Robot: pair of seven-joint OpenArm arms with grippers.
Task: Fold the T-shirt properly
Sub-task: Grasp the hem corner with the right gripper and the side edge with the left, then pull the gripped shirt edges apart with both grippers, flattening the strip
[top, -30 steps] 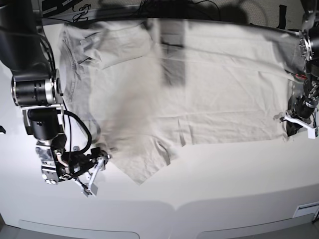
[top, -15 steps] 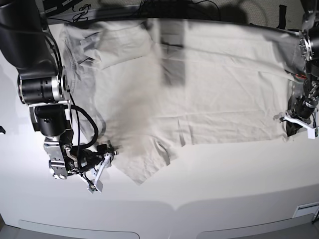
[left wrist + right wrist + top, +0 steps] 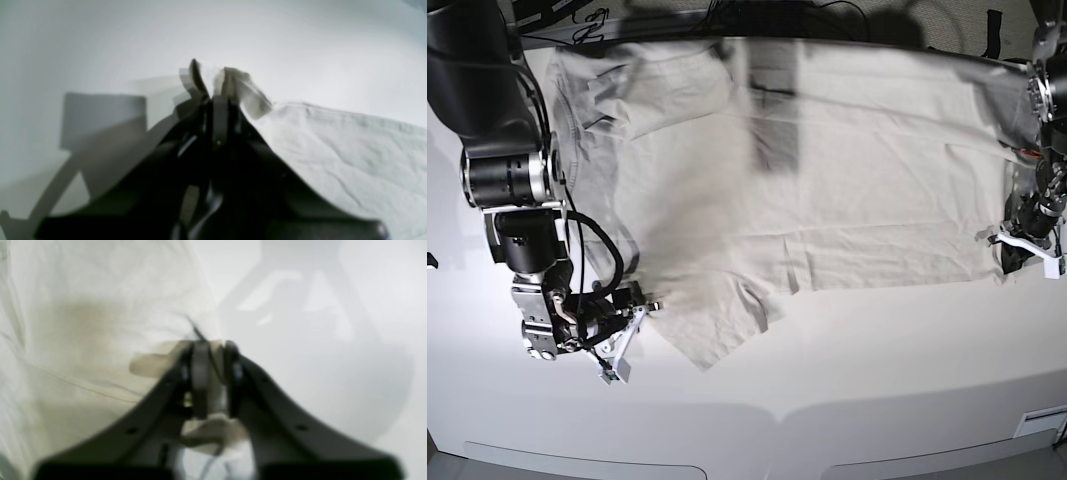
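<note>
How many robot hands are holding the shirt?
2. The right hand pinches the pale beige wrinkled T-shirt at its near sleeve edge; the left hand grips the near hem corner.

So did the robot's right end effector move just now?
Yes. The right end effector slid toward the T-shirt sleeve edge and closed on it.
</note>
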